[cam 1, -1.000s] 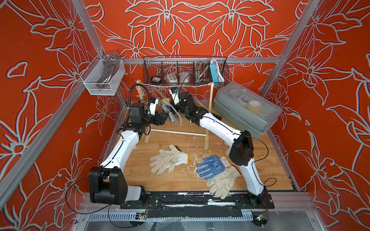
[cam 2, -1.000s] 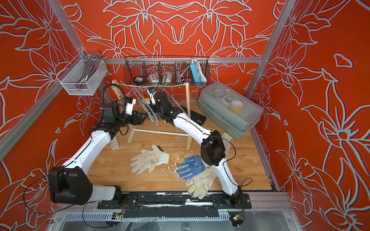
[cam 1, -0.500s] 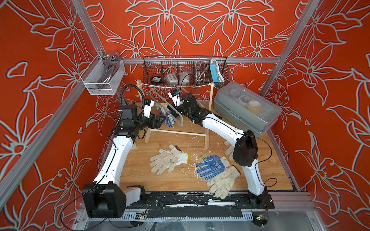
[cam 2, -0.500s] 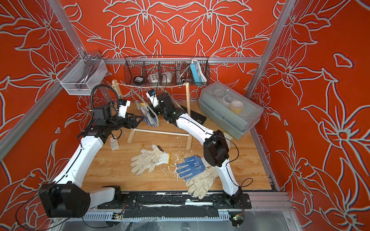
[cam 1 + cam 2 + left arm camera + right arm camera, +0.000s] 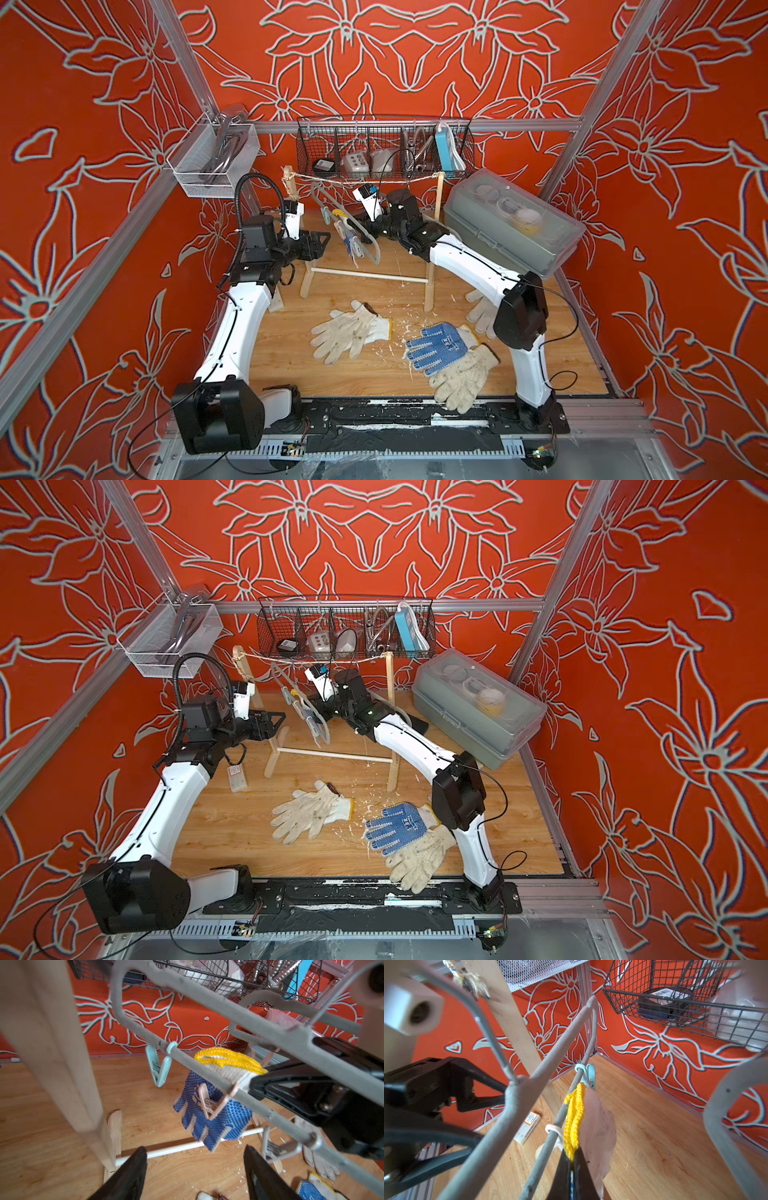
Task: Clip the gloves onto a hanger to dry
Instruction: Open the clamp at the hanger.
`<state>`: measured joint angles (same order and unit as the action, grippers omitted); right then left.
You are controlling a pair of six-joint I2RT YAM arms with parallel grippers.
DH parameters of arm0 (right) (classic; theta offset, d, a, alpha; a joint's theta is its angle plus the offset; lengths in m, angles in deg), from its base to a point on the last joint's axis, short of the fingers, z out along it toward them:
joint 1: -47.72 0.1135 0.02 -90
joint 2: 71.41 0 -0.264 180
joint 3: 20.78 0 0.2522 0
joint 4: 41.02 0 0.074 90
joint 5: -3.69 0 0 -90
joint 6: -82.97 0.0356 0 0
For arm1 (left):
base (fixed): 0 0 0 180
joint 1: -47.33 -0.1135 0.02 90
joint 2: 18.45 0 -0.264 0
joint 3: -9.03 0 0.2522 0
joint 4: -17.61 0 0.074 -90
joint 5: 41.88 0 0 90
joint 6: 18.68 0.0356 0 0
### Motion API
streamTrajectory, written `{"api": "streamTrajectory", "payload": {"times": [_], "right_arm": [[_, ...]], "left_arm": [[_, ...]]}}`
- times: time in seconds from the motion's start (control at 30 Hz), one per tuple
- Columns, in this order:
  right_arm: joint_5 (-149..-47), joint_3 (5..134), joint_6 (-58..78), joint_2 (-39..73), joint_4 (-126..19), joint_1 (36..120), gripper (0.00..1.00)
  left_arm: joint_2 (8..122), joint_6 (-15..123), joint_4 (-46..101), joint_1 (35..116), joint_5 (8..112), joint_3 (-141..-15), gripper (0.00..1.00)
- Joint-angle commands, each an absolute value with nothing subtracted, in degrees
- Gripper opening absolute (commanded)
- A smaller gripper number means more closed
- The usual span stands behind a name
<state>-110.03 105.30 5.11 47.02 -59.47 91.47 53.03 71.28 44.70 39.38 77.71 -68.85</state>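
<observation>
A grey hanger (image 5: pixel 376 253) (image 5: pixel 187 1057) hangs from the string of a wooden rack. Against its lower bar, my right gripper (image 5: pixel 572 1165) (image 5: pixel 365 232) is shut on the yellow cuff (image 5: pixel 574 1118) of a blue-dotted glove (image 5: pixel 218 1118) (image 5: pixel 309 715). A pink clip (image 5: pixel 209 1103) dangles in front of the palm and a teal clip (image 5: pixel 160 1070) hangs empty beside it. To the left, beside the rack's post, my left gripper (image 5: pixel 195 1159) (image 5: pixel 324 245) is open and empty. Several gloves lie on the floor: a white pair (image 5: pixel 353 332), a blue-dotted one (image 5: pixel 436 347), an off-white one (image 5: pixel 461 376).
The wooden rack's left post (image 5: pixel 62 1053) and low crossbar (image 5: pixel 370 274) stand close to my left gripper. A black wire basket (image 5: pixel 386 149) hangs just above the hanger. At the back right sits a grey lidded box (image 5: pixel 511 224), and a small white carton (image 5: pixel 237 777) lies on the floor.
My left arm has drawn back a little to the left, away from the hanger, and its jaws have narrowed slightly. The right gripper has kept its hold on the glove's cuff.
</observation>
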Motion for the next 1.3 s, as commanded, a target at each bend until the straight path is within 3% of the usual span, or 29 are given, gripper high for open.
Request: {"api": "streamTrajectory", "payload": {"times": [0.0,0.63,0.97,1.27], "right_arm": [[-113.0,104.3,5.5,44.5,-58.2,91.3,0.00],[-118.4,102.7,4.2,43.0,-58.8,91.0,0.00],[-115.2,103.1,3.3,42.7,-60.6,90.6,0.00],[-116.2,104.0,3.1,43.3,-61.4,90.1,0.00]], "left_arm": [[55.1,69.6,40.4,39.1,74.7,-70.5,0.72],[65.5,60.0,35.6,39.1,79.0,-74.7,0.70],[64.0,56.0,34.1,39.8,80.6,-72.0,0.68],[62.2,45.7,22.9,40.6,81.3,-64.3,0.66]]}}
